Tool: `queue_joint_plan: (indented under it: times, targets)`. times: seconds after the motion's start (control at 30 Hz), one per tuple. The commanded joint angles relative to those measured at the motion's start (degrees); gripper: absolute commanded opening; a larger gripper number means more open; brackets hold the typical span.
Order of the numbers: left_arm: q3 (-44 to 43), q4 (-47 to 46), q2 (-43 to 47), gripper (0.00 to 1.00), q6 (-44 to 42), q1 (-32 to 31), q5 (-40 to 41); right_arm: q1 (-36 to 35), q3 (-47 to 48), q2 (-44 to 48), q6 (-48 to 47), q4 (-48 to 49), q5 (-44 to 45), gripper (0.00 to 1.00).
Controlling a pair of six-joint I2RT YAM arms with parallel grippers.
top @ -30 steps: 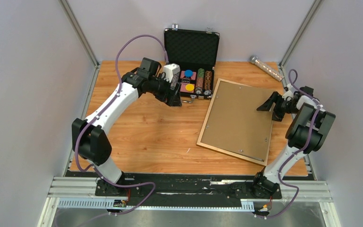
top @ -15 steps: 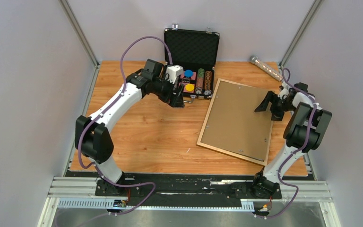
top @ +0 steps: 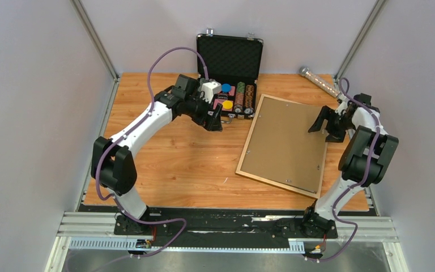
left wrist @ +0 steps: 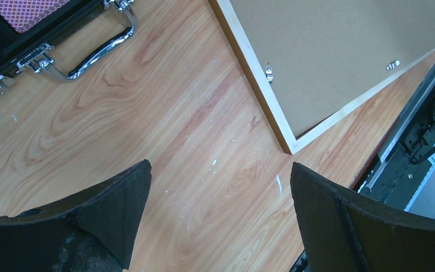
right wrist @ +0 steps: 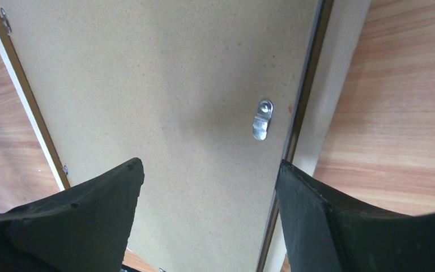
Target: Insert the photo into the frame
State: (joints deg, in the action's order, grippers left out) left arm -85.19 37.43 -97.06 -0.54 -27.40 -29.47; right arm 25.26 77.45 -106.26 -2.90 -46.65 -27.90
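Right gripper hangs wide open and empty above the frame, pale-railed, lying face down with its brown backing panel up on the table's right half, long axis near-to-far, far end leaning right, while the left gripper gapes empty.

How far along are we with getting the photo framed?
Done: nothing confirmable. The frame lies face down with its backing panel not fully seated. The photo is not in view, so whether it is inside is unclear. In hand: nothing. The right gripper hovers open over a clip, the left gripper open over the table. Left: seating the panel and confirming the photo.
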Motion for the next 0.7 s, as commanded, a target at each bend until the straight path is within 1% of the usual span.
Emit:
queue_joint_plan:
  times: [0.0,0.23,0.4,0.67]
  targets:
    - [0.63,-4.02,-0.86,1.00,-0.46,-0.72,-0.06,-0.38,2.46,4.59,-0.37,-1.28,3.36,0.83]
    - [1.38,-7.62,-2.96,1.00,2.98,-1.68,0.68,-0.33,1.25,7.85,-1.69,-0.80,8.18,0.83]
    - [1.12,-10.01,-4.65,1.00,4.80,-3.79,2.48,-0.26,-1.80,10.28,-3.10,1.95,12.59,0.82]
    - [-2.08,-11.69,-11.24,1.00,6.71,-8.81,6.84,1.77,-10.90,11.18,-5.11,6.91,11.98,0.81]
